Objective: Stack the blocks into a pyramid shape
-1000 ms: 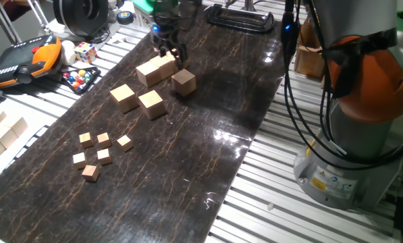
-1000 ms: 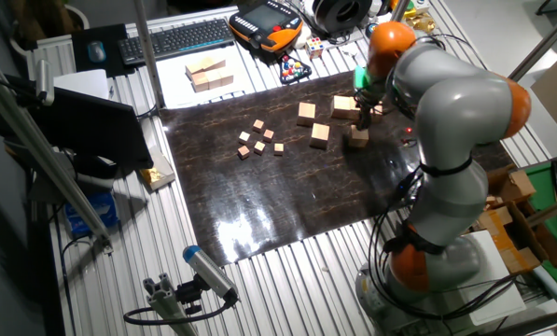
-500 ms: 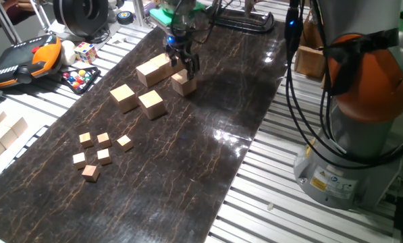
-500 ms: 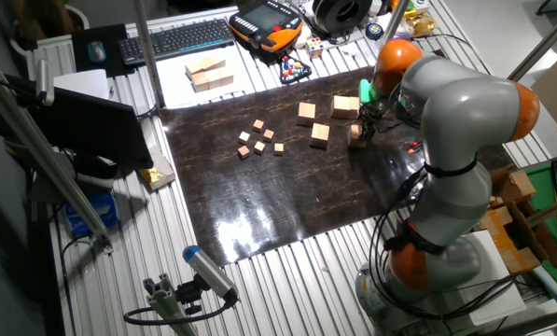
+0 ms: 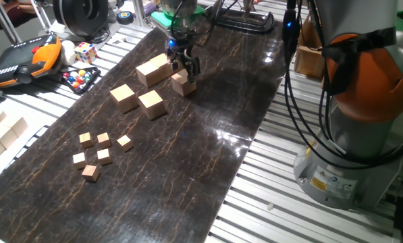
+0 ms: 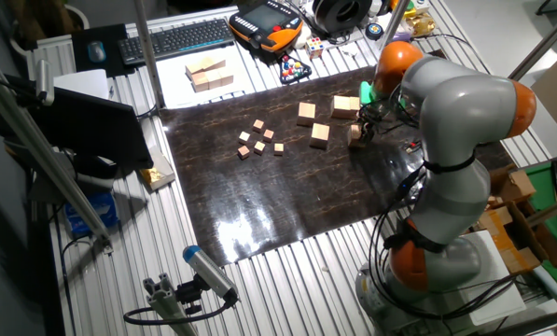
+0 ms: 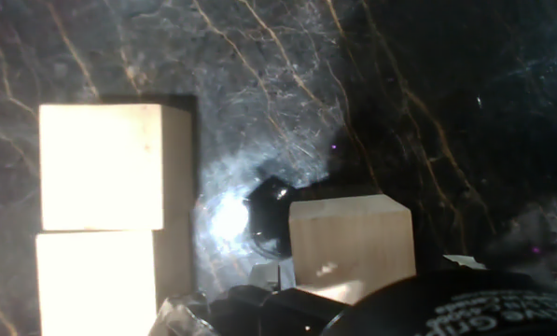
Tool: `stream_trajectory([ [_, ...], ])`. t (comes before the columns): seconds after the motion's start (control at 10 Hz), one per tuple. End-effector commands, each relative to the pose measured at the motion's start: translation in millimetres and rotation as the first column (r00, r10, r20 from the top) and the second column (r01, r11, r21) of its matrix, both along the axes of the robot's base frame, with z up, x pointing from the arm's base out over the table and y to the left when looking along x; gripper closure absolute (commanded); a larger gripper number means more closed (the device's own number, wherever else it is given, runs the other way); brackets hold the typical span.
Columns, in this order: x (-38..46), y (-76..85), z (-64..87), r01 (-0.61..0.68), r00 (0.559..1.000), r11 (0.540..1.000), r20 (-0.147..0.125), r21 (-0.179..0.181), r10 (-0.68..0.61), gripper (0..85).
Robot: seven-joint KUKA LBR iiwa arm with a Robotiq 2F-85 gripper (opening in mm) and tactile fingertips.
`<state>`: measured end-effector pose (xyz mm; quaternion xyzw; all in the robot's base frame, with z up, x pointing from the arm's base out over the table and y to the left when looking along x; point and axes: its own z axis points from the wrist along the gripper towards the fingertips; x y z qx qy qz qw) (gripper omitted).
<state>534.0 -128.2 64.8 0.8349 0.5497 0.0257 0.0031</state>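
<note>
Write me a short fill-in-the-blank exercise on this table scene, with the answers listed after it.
1. The gripper sits over a single large tan wooden cube on the dark ____ mat.
2. The small wooden cubes number ____.
3. The multicoloured puzzle cube lies ____ the mat.

Missing words: marbled; six; off

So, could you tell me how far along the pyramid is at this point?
Nothing is stacked yet. Two blocks sit side by side like the start of a base row, and two more lie loose on the mat. The gripper is down at a fifth block; whether it grips is unclear. The stacking remains.
</note>
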Motion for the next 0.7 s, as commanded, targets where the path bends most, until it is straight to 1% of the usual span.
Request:
stream_trajectory([
  [0.0, -0.2, 0.1, -3.8, -0.004, 1.0, 1.0, 0.003, 0.0, 0.004, 0.0],
  [0.2, -0.2, 0.1, -8.7, -0.015, 1.0, 1.0, 0.008, 0.01, 0.015, 0.0],
  [0.4, 1.5, -0.4, -12.0, -0.029, 1.0, 1.0, 0.003, 0.011, 0.029, 1.3],
  [0.5, 1.7, -1.0, -15.2, -0.038, 0.999, 0.999, 0.006, 0.012, 0.038, 8.7],
  [0.6, 1.8, -1.3, -16.5, -0.05, 0.999, 0.999, 0.013, 0.017, 0.05, 24.7],
])
